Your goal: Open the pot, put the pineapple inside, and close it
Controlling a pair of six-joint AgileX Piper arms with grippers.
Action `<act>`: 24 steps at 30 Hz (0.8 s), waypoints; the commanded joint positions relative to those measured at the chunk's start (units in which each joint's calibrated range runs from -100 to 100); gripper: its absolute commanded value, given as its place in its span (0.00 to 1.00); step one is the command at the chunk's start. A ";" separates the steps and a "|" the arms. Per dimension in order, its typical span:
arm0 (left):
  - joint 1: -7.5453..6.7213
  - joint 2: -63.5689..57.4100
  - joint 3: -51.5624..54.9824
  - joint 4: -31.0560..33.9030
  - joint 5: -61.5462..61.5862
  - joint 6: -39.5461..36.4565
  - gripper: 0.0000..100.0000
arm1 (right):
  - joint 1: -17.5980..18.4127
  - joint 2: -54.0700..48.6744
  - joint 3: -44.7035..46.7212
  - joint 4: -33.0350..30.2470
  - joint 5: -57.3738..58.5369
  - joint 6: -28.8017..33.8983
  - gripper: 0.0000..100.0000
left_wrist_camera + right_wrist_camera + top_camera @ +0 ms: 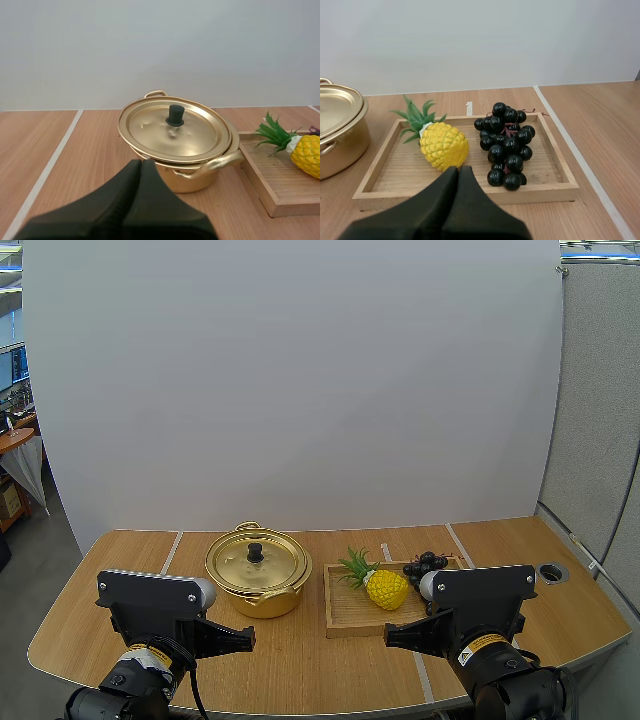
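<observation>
A gold pot [258, 575] [195, 155] stands on the table with its lid [256, 560] [174, 131] on, a black knob [175, 115] at the lid's centre. To its right a wooden tray [350, 620] [395, 170] holds a yellow pineapple [383, 588] [443, 145] with green leaves. My left gripper [243, 638] [140, 167] is shut on nothing, low and in front of the pot. In front of the tray, my right gripper [392, 634] [458, 172] is shut too, pointing at the pineapple.
A bunch of dark grapes [424, 566] [505, 142] lies in the tray right of the pineapple. A round hole [551, 571] sits in the table at the far right. Bare wood surrounds the pot and tray.
</observation>
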 commanded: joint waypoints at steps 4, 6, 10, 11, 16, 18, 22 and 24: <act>0.09 -0.20 0.00 0.57 -1.30 -0.52 0.00 | -0.20 -0.43 0.00 0.00 -0.09 -0.67 0.00; 0.09 -0.20 0.00 0.57 -1.30 -0.52 0.00 | -0.20 -0.43 0.00 0.00 -0.09 -0.67 0.00; 0.09 -0.20 0.00 0.57 -1.30 -0.52 0.00 | -0.20 -0.43 0.00 0.94 -0.09 -0.39 0.00; 0.09 -0.20 0.00 0.57 -1.30 -0.52 0.00 | -0.20 -0.43 0.00 1.75 -0.09 -0.20 0.00; 0.09 -0.20 0.00 0.45 -1.32 -0.52 0.00 | -0.20 -0.43 0.00 1.91 0.11 -0.05 0.00; 0.09 -0.20 -0.55 0.45 -1.32 -0.52 0.00 | -0.20 -0.43 -1.13 1.91 1.63 -0.05 0.00; 0.09 -0.20 -6.00 0.76 -1.32 2.37 0.00 | -0.20 -0.43 -8.85 1.91 7.86 -0.23 0.00; 0.09 -0.20 -9.84 0.76 -0.87 3.85 0.00 | -0.20 -0.43 -13.46 1.91 10.22 -0.23 0.00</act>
